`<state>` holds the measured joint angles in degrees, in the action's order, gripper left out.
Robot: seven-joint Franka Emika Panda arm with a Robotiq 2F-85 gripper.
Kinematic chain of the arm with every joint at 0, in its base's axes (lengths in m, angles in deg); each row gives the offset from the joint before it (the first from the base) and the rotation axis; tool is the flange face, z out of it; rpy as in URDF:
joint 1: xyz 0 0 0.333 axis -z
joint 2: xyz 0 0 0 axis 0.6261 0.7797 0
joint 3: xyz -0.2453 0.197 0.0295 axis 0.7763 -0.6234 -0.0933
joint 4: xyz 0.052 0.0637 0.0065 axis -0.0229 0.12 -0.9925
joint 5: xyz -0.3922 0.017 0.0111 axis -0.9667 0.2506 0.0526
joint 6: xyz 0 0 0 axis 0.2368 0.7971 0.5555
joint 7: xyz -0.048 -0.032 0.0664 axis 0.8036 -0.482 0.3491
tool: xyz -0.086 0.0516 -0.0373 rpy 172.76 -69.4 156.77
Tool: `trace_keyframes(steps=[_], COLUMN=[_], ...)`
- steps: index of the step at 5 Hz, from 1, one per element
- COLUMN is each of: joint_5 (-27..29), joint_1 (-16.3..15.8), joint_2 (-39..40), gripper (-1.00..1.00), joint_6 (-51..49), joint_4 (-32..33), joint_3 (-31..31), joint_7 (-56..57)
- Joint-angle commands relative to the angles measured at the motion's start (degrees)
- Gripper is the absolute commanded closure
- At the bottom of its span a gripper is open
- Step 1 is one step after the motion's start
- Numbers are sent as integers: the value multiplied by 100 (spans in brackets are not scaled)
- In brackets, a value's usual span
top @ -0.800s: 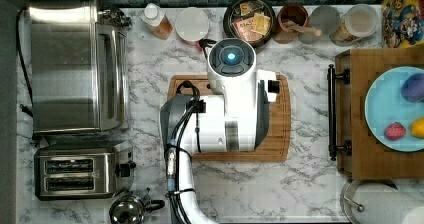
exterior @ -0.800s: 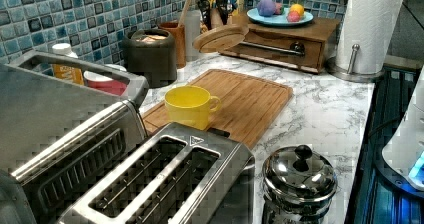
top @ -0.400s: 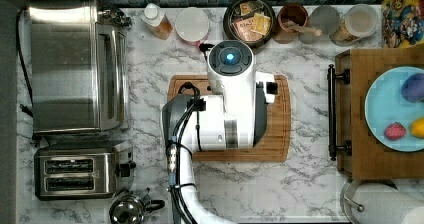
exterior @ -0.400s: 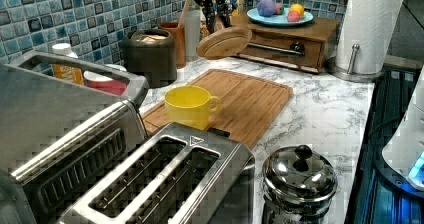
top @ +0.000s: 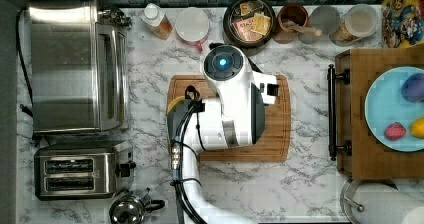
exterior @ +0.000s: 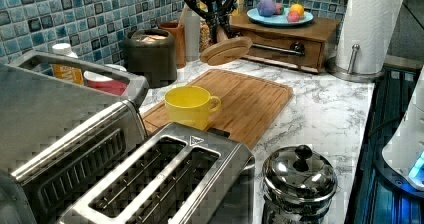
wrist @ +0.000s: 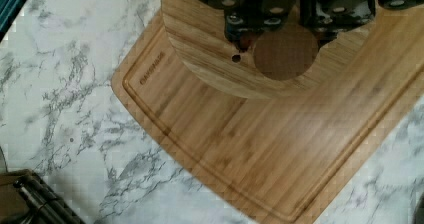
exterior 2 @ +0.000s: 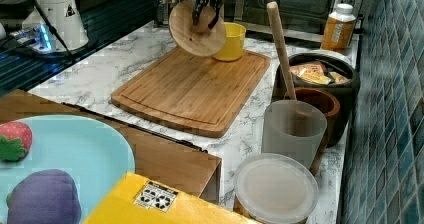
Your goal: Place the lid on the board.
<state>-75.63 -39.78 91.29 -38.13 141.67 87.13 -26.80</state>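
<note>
The lid point(exterior 2: 196, 29) is held tilted above the board point(exterior 2: 192, 90) by its knob, clamped in the gripper point(exterior 2: 206, 15), in the right view; the arm hides it in the top view.

Even, bright indoor light, glare on the toaster point(exterior: 165, 179), blocky compression throughout.

Since 0.8 s ago the gripper point(exterior: 223, 31) has carried the lid point(exterior: 226, 50) down and toward the board point(exterior: 250, 99); it hangs tilted over the far end, apart from the wood.
</note>
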Motion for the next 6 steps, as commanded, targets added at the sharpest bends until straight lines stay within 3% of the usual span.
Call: trace_keyframes(steps=[1,2,4,5,6], joint_5=[-1689,-2324,-2959,-3040,-3081], joint_1=[-49,-72,-117,-53,-36], joint_2=[-624,-438,-240,-348,-414], gripper=[100,100,100,-100,-100], joint_6=[739,1135,1400,1576,1806], joint_4=[951,1195,1317,1439,1561], joint_3=[85,44,22,-17,-42], joint_7=[-1881,-2575,-3309,-3521,-3568])
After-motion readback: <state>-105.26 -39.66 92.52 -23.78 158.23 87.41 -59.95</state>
